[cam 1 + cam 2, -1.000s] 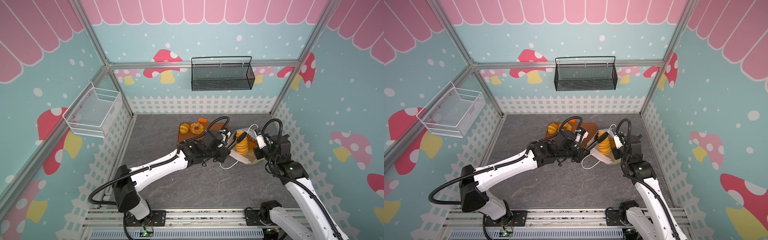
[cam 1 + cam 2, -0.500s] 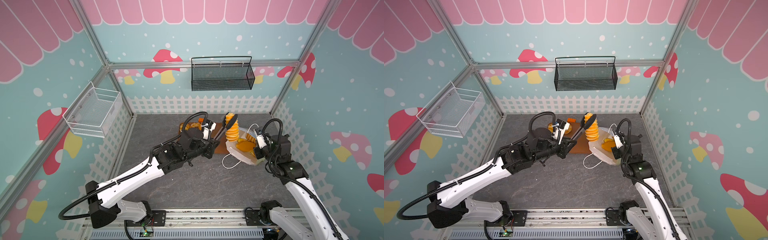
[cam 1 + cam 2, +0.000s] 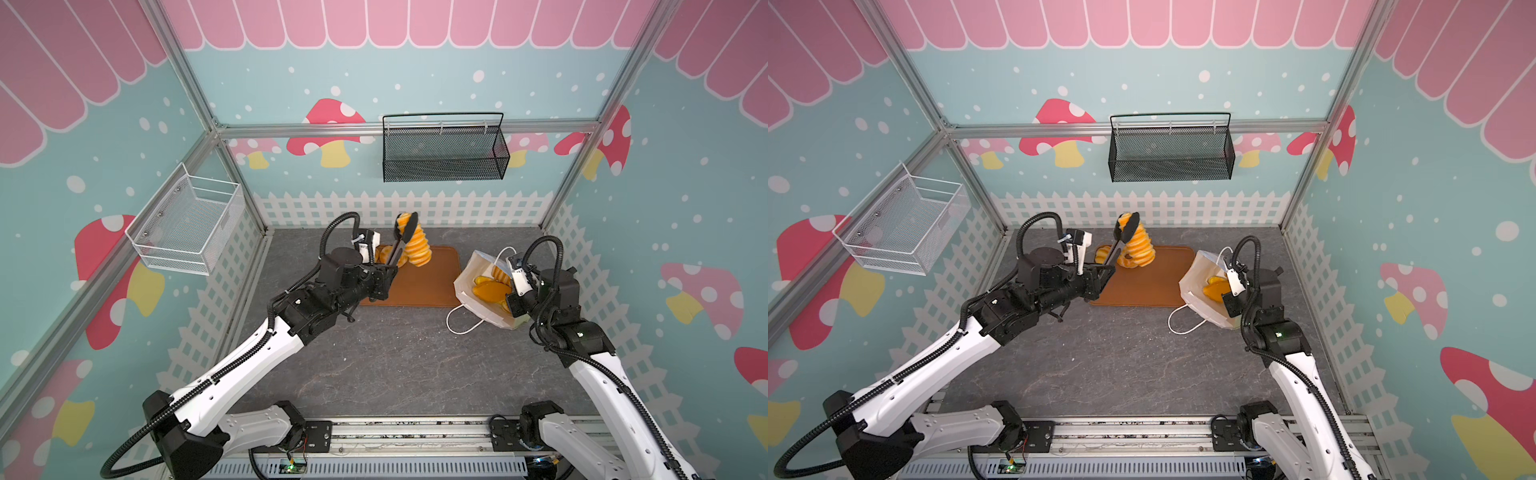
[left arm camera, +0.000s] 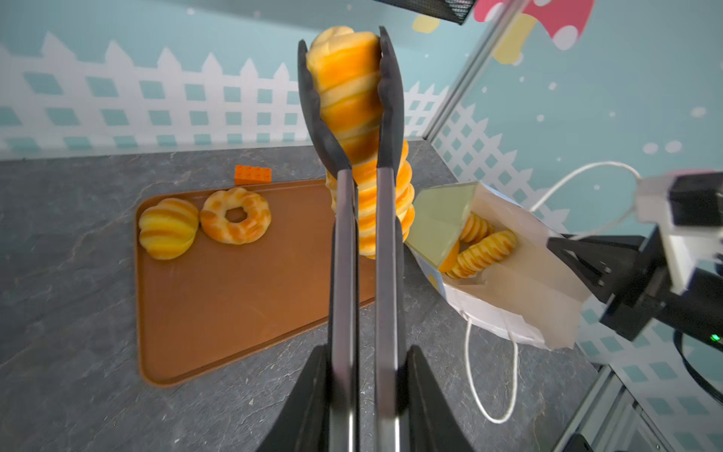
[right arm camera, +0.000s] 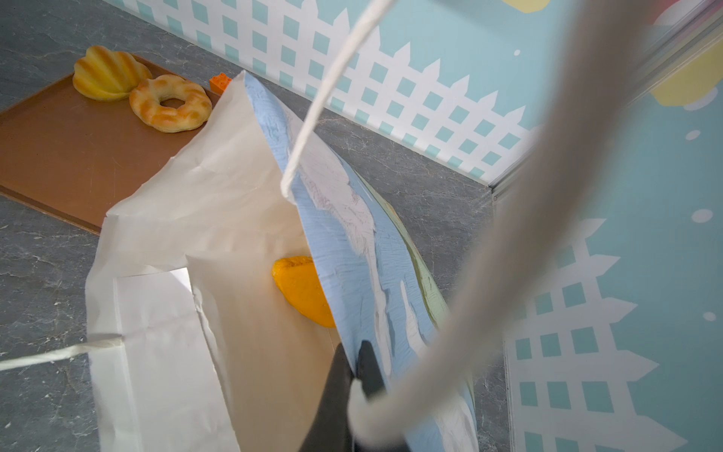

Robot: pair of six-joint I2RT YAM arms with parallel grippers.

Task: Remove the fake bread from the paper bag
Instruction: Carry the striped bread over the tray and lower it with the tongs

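Tongs [image 4: 385,235] clamp long roll [image 4: 348,90] between tips.

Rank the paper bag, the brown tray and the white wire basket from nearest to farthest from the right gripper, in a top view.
1. paper bag: pinched in the right gripper.
2. brown tray: on the table, beside the paper bag.
3. white wire basket: on the left wall, farthest.

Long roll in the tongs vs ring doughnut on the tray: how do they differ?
Shape: the long roll is ridged and elongated; the ring doughnut is round with a hole.
Pose: the long roll hangs near-upright, pinched in the tongs; the ring doughnut lies flat on the tray.
Both are glossy, golden, outside the paper bag.
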